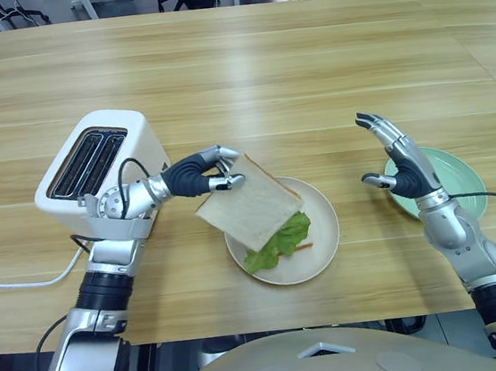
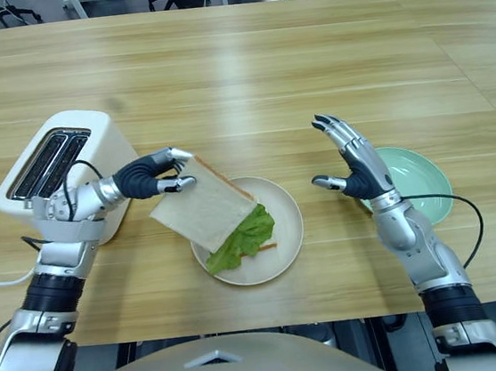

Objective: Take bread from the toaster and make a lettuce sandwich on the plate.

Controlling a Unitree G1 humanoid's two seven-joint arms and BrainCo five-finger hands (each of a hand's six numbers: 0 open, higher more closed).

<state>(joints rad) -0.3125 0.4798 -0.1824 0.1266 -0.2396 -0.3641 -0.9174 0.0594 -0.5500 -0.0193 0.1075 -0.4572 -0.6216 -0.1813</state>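
White and square, the bread slice [image 1: 249,210] hung tilted at frame centre, its top corner pinched by the curled fingers of our left hand [image 1: 195,174] above ruffled green lettuce [image 1: 281,238] on the round beige plate [image 1: 328,221], while our right hand [image 1: 405,172] hovered splayed and empty at right.

A long table [image 1: 307,71] of pale wood planks, the grain running left to right, carries everything; a white toaster [image 1: 139,135] with two dark slots stands at its left, near the front edge; a white cord [image 1: 26,284] trails from the toaster's base across the wood to the left; a round beige plate [image 1: 323,231] sits near the front at the middle; a green dish [image 1: 458,179] lies well apart, to the right.
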